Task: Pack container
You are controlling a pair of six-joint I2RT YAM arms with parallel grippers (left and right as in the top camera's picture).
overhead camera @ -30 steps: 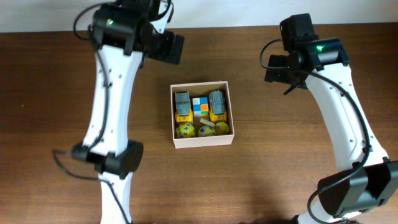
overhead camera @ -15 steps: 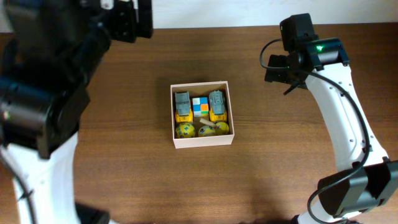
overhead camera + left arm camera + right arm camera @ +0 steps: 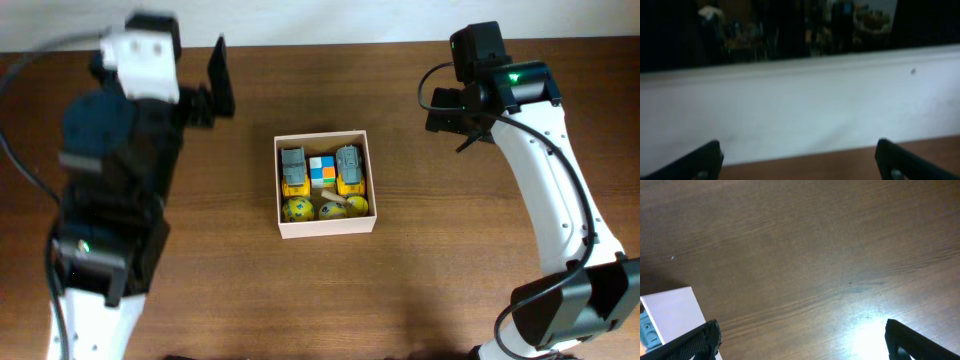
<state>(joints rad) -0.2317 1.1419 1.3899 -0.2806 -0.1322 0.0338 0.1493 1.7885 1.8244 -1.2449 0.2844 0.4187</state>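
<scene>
Sitting at the middle of the table (image 3: 450, 270), the container (image 3: 328, 227) is seen as a square, shallow cardboard box with pale walls and a tan inside, its top open. It is well filled: two grey-and-yellow toy trucks (image 3: 293, 170) are laid at 11 and 1 o'clock inside it, a coloured cube (image 3: 321, 170) is set between them, and yellow balls (image 3: 295, 209) with a small tan piece (image 3: 335, 207) are lined along the 6 o'clock wall. Both arms are kept off the box, probably because little room is left in it. The left gripper (image 3: 797, 155), at about 10 o'clock from the box, is held high and pointed at a white wall (image 3: 800, 110), its fingers spread wide with nothing between them. The right gripper (image 3: 805, 337), at about 2 o'clock, is aimed down at bare wood beside the box's corner, its fingers likewise wide apart and empty. The packing is judged as good as done
</scene>
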